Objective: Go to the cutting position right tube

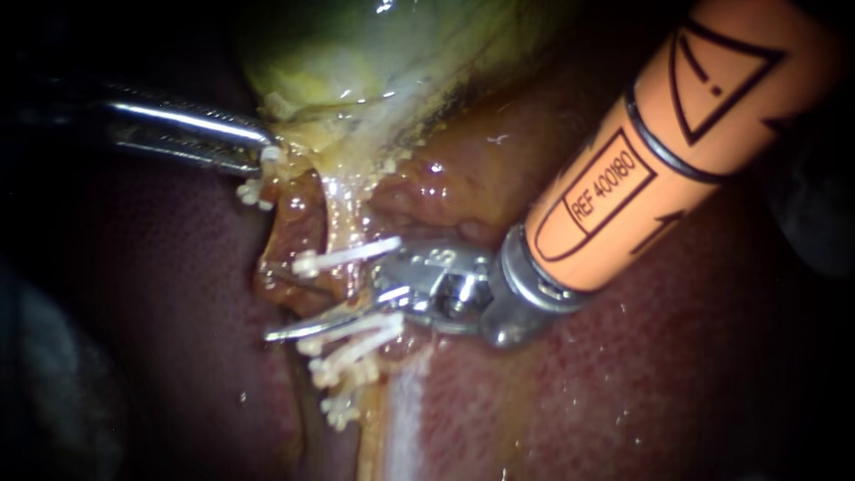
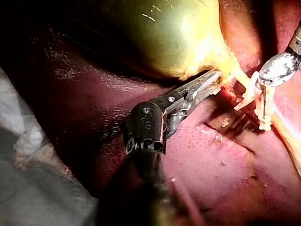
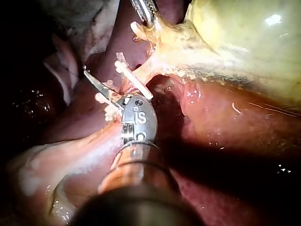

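Note:
A pale tube [image 1: 343,223] runs down from the green-yellow gallbladder [image 1: 374,44] over the red liver [image 1: 668,374]. One white clip [image 1: 347,256] crosses it higher up, and several clips [image 1: 352,343] lie lower. My right instrument [image 1: 265,300], orange-shafted, reaches in with two thin blades open; one lies just under the upper clip, the other just above the lower ones, with the tube running between them. The right wrist view shows one blade [image 3: 96,84] beside a clip [image 3: 134,80]. My left instrument [image 1: 265,147] is shut on tissue at the gallbladder's neck [image 2: 221,70].
Liver surface [image 2: 211,165] lies to the sides of the site and below it. In the left wrist view, pale cloth [image 2: 28,155] lies behind my left instrument's shaft. A pale wet band [image 1: 405,419] runs along the liver beyond the lower clips.

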Tool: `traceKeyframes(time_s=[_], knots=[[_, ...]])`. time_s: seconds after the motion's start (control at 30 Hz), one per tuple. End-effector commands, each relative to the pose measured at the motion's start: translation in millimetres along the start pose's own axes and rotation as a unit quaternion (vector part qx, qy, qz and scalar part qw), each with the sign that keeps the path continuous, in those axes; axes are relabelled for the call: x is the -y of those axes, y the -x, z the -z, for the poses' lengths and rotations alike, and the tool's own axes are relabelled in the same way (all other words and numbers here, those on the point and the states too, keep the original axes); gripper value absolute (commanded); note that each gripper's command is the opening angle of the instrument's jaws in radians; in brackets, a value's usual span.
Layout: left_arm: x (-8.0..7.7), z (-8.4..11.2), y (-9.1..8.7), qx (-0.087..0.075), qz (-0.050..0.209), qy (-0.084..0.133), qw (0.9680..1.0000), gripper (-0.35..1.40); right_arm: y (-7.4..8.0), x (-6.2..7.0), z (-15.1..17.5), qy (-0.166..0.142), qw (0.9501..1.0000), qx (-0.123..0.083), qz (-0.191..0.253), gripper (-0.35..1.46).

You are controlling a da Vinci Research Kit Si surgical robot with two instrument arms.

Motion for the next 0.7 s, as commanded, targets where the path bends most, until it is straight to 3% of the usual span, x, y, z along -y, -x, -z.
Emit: traceKeyframes(time_s=[0.03, 0.27, 0.7], knots=[[0.0, 0.0, 0.0, 0.000, 0.000, 0.000, 1.0000, -0.35, -0.3, 0.4, 0.1, -0.002, 1.0000, -0.001, 0.000, 1.28], [0.1, 0.0, 0.0, 0.000, 0.000, 0.000, 1.0000, -0.35, -2.7, 2.7, 1.1, -0.013, 0.9997, -0.018, -0.006, 1.27], [0.1, 0.0, 0.0, 0.000, 0.000, 0.000, 1.0000, -0.35, -2.8, 2.7, 1.1, -0.014, 0.9997, -0.021, -0.006, 1.27]])
